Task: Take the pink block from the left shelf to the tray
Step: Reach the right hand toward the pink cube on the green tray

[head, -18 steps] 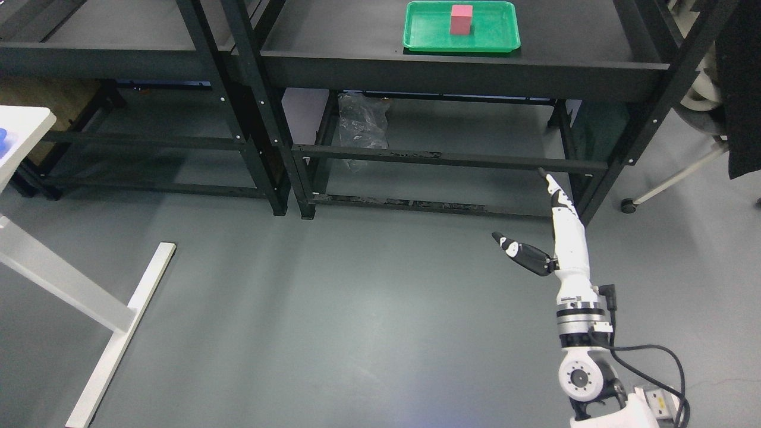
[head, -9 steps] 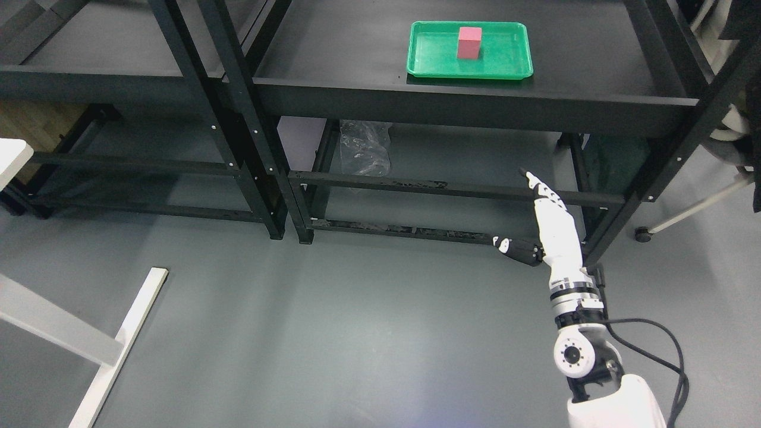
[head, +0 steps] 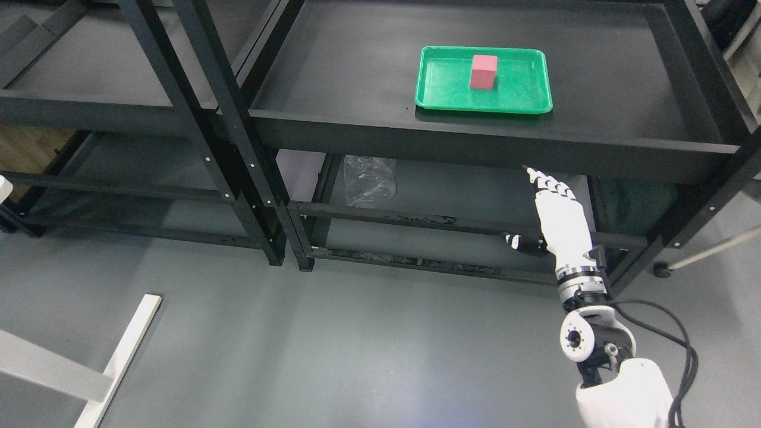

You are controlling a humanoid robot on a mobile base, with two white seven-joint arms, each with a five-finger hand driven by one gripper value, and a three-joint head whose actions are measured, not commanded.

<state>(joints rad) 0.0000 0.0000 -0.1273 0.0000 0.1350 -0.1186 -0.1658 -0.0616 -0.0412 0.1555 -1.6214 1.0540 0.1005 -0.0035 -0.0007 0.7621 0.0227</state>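
A pink block (head: 483, 72) stands upright inside the green tray (head: 523, 104), which lies on the black shelf board (head: 357, 83) of the right-hand rack. My right hand (head: 544, 205) is raised below and in front of that shelf's front edge, fingers straight and close together, thumb out to the left, holding nothing. It is well short of the tray. The left shelf (head: 89, 65) at the upper left shows only bare board. My left arm is out of the picture.
Black uprights (head: 226, 137) separate the two racks. A crumpled clear plastic bag (head: 368, 181) sits on the lower level. White table legs (head: 113, 362) cross the grey floor at the lower left. A black cable (head: 678, 339) loops by my right forearm.
The whole picture has slid downward, so the camera has tilted up and the shelf and tray show lower. My right hand has risen toward the shelf's front edge, still open.
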